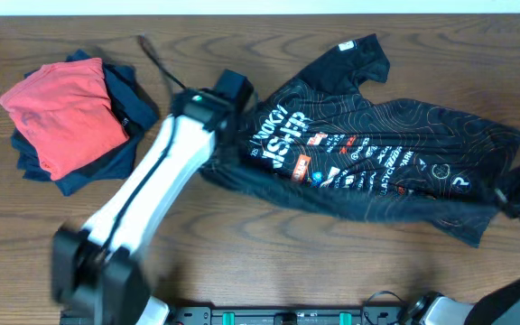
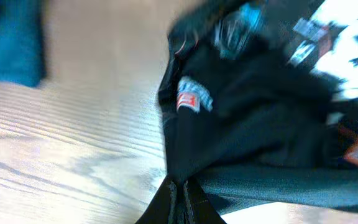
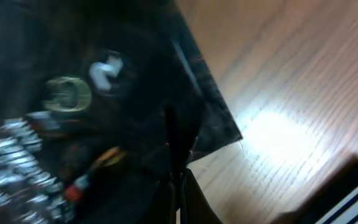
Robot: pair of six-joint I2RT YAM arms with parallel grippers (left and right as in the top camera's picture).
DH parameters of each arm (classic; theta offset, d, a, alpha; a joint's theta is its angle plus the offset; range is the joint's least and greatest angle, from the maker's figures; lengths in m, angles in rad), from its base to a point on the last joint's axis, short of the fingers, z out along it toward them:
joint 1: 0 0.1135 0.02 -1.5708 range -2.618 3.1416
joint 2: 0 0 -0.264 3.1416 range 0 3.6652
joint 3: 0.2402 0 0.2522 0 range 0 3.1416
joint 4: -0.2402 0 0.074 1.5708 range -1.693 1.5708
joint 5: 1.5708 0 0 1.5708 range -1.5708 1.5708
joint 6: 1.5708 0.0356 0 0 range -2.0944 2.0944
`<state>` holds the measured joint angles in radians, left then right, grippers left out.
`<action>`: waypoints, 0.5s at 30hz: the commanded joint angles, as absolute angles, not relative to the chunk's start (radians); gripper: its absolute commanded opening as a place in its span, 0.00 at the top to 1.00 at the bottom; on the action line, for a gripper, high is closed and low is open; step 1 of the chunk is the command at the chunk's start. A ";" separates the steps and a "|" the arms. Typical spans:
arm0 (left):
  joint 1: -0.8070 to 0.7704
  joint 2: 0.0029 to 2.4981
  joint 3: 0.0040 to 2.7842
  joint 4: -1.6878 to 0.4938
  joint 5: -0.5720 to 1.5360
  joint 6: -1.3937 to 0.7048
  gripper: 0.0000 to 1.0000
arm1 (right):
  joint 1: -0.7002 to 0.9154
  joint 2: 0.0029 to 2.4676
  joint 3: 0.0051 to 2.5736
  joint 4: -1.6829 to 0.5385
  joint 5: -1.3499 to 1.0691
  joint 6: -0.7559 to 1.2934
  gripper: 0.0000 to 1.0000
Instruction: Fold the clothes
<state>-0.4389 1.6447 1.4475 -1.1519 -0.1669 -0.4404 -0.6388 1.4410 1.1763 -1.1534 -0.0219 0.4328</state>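
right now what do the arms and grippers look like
The left arm is a white link with a black strip along it, black joints and a small green spot near the wrist. The left gripper and right gripper have slim black fingers. The right arm looks grey.

Table (image 1: 269, 262): wooden, dark brown, with a fine grain running side to side in my overhead view, where it fills almost the whole picture. Pale strip (image 1: 242, 5): white to grey, running along the table's far edge at the top of that view; I cannot tell whether it is wall or floor. Glare (image 3: 278, 134): one bright patch on the wood in my right wrist view, the grain lines showing through it. Sheen (image 2: 55, 168): in my left wrist view the tabletop reads pale tan, softly lit, its grain streaked and somewhat blurred.
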 commanded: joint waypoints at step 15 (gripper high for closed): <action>-0.201 1.089 1.478 -1.013 -0.244 -0.439 0.94 | -0.641 1.342 1.753 -1.510 -0.154 0.219 0.99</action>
